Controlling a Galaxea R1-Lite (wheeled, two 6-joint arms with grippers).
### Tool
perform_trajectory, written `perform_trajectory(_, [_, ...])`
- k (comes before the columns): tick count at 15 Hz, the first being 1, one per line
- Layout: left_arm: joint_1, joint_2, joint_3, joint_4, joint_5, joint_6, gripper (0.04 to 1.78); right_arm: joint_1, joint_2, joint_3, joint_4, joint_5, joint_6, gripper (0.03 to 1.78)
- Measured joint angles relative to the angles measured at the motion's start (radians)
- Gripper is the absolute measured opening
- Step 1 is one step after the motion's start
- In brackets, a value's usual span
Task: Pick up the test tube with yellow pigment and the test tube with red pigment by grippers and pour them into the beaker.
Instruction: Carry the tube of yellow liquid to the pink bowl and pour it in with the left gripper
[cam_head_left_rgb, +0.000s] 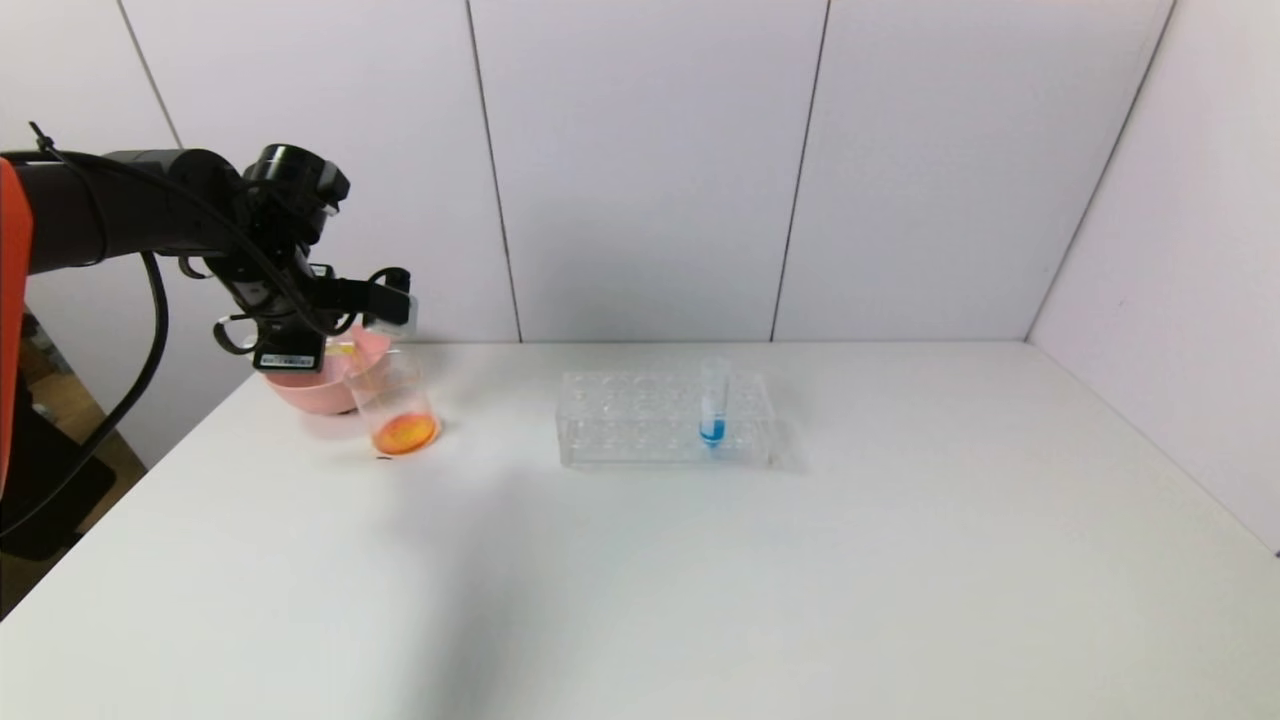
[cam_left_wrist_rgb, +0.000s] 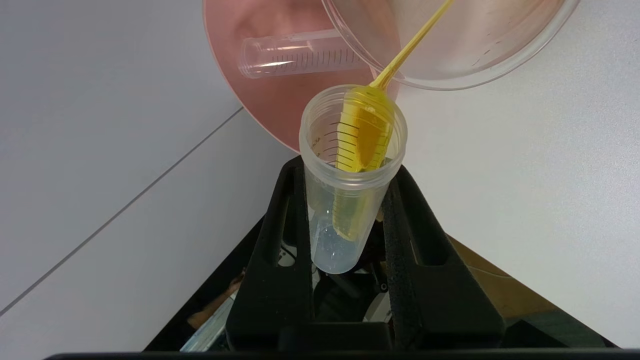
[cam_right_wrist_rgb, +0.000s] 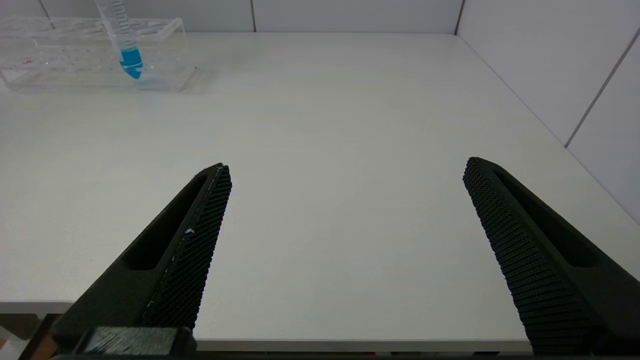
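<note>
My left gripper (cam_head_left_rgb: 392, 297) is shut on the test tube with yellow pigment (cam_left_wrist_rgb: 352, 165) and holds it tilted, mouth toward the beaker (cam_head_left_rgb: 395, 400). A thin yellow stream (cam_left_wrist_rgb: 410, 47) runs from the tube's mouth over the beaker's rim (cam_left_wrist_rgb: 475, 65). Orange liquid lies in the beaker's bottom. No tube with red liquid is in view. My right gripper (cam_right_wrist_rgb: 345, 170) is open and empty, low over the table's front edge, out of the head view.
A pink bowl (cam_head_left_rgb: 310, 390) stands just behind the beaker, with an empty clear tube (cam_left_wrist_rgb: 300, 55) lying in it. A clear tube rack (cam_head_left_rgb: 660, 420) at mid-table holds a tube with blue liquid (cam_head_left_rgb: 713, 405). The table's left edge is close to the beaker.
</note>
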Motion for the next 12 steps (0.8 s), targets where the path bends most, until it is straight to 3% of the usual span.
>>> perform_trajectory(12, [-0.013,0.002,-0.004,-0.01,0.001,0.001,0.43,0.0,0.0,0.0,0.0,0.0,0.0,1.7])
